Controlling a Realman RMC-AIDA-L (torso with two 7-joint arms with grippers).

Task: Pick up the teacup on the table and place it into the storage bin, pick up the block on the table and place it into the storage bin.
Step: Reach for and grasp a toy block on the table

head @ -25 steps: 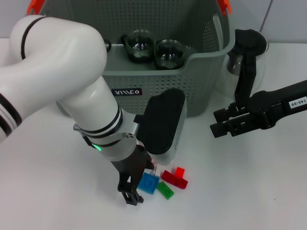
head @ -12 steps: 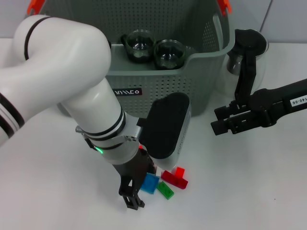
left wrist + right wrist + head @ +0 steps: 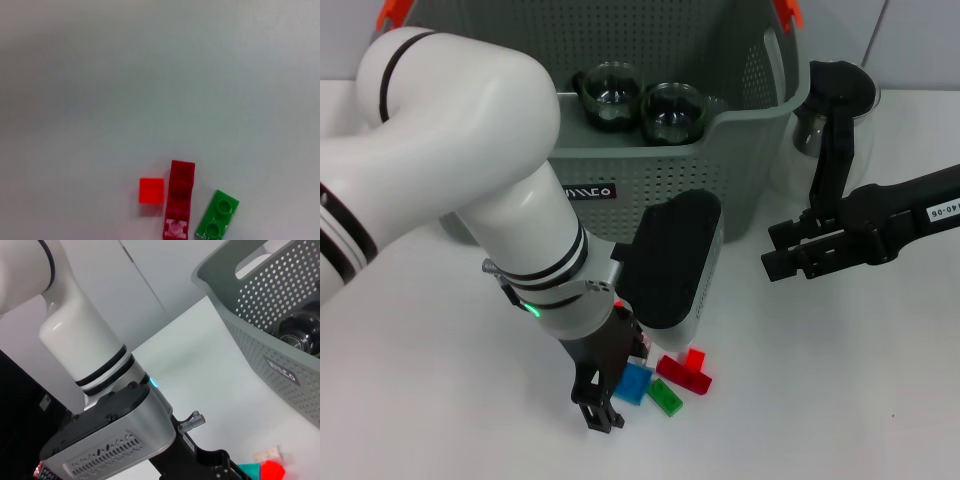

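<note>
Several small blocks lie on the white table near its front: a blue block (image 3: pixel 632 383), a green block (image 3: pixel 666 397) (image 3: pixel 218 220), a dark red block (image 3: pixel 682 374) (image 3: pixel 180 197) and a small bright red block (image 3: pixel 695 359) (image 3: pixel 151 190). My left gripper (image 3: pixel 613 385) is down at the table, open, with the blue block between its fingers. The grey-green storage bin (image 3: pixel 650 175) (image 3: pixel 270 315) stands at the back and holds two glass teacups (image 3: pixel 610 95) (image 3: pixel 672 110). At the right, my right gripper (image 3: pixel 782 258) hovers open and empty above the table.
A glass pot with a black lid and handle (image 3: pixel 835 105) stands right of the bin, behind the right arm. My bulky white left arm (image 3: pixel 470 180) covers the left front of the bin.
My left arm has edged slightly right, its gripper settling closer around the blue block. The blocks and the right arm have stayed put.
</note>
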